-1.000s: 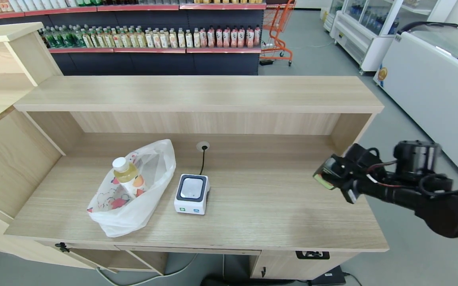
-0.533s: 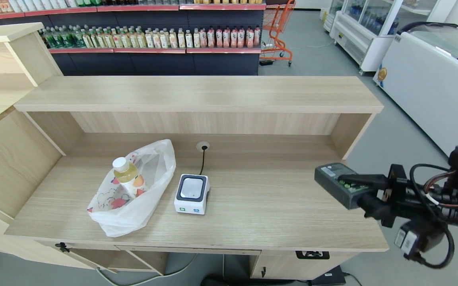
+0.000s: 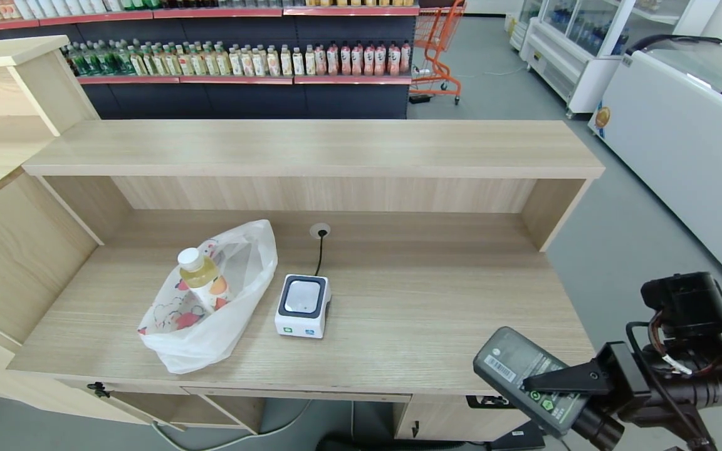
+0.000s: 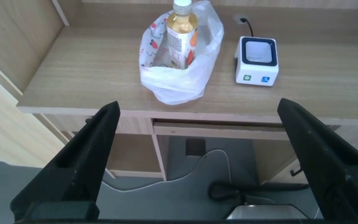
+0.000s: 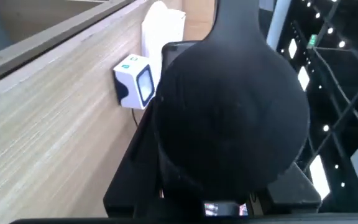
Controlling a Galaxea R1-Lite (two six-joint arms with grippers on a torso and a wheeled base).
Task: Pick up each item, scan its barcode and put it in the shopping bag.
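Wooden counter [image 3: 436, 313]: shopping bag [image 3: 210, 332], scanner [image 3: 302, 305]. Drink shelves [image 3: 242, 59], freezers [image 3: 680, 125] behind. Right gripper [image 3: 539, 391] clamps grey box [image 3: 511, 360]; left gripper [image 4: 197, 106] wide.

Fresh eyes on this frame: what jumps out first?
The dark grey box, barcode label up, is held in the right gripper with jaws shut on it, at the counter's near right corner. Next, the white shopping bag on the counter's left with a bottle standing in it, the scanner just to its right.
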